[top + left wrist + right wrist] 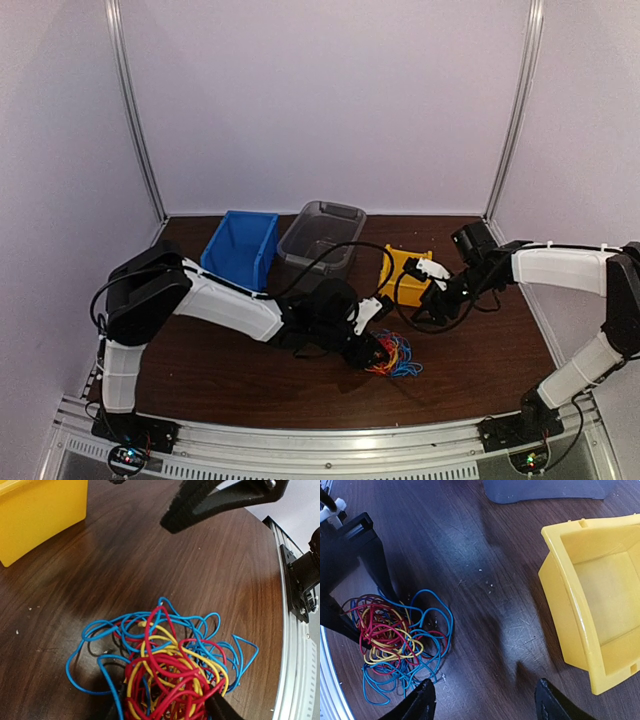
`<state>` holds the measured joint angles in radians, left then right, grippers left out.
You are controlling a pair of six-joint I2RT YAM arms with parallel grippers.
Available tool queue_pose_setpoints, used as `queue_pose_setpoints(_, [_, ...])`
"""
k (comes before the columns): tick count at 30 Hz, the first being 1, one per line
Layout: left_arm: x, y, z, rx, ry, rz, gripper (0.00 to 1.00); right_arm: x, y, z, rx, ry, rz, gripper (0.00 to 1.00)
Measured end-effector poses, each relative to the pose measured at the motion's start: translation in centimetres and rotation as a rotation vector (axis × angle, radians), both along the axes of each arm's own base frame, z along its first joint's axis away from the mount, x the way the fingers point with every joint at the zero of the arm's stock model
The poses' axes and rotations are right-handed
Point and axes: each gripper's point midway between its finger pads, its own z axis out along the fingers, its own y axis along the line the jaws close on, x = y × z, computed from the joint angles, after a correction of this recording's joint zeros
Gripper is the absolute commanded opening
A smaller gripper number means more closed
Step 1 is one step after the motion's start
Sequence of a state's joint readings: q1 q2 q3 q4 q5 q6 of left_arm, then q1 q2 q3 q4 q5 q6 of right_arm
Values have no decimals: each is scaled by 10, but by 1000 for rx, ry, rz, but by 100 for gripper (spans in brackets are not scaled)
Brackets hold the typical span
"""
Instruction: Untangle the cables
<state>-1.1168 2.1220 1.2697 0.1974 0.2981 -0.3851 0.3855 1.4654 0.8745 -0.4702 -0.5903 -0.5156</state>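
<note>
The cables [396, 356] lie as one tangle of red, blue and yellow wires on the dark wood table, in front of the yellow bin. In the left wrist view the red and yellow core of the cables [170, 665] fills the gap between my fingers, and blue loops spread out around it. My left gripper [169, 711] is closing on that core; from above the left gripper [376, 350] sits at the tangle's left edge. My right gripper [482, 705] stands open over bare table, with the cables [395, 640] to its left. From above, the right gripper [428, 305] hangs just behind the tangle.
A yellow bin [405, 265] stands right behind the cables, also the yellow bin [595, 605] in the right wrist view. A blue bin [240, 245] and a clear grey bin [320, 235] stand at the back. The metal rail [300, 645] runs along the table's near edge.
</note>
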Motion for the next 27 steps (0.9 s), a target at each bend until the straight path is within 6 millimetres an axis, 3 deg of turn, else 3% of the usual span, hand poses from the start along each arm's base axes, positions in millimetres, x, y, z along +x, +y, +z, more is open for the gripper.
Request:
queue_pose_setpoints(4, [1,5,-5,26,-8,11,13,1,-1,0,3,-1,0,60])
queue_pose_setpoints(5, [0,9,-6,32,-5,17,10,1,-1,1,2,-5,3,58])
queue_pose_setpoints(16, [-8,94,1,155,-56,165,10,-11,13,0,18,-4,100,54])
queue_pose_setpoints(22, [-3,129,12,186,-106,256,10,-23,43,-4,11,22,211,51])
queue_pose_setpoints(27, [0,160,5,237,-117,306,15,-38,72,-7,13,28,301,49])
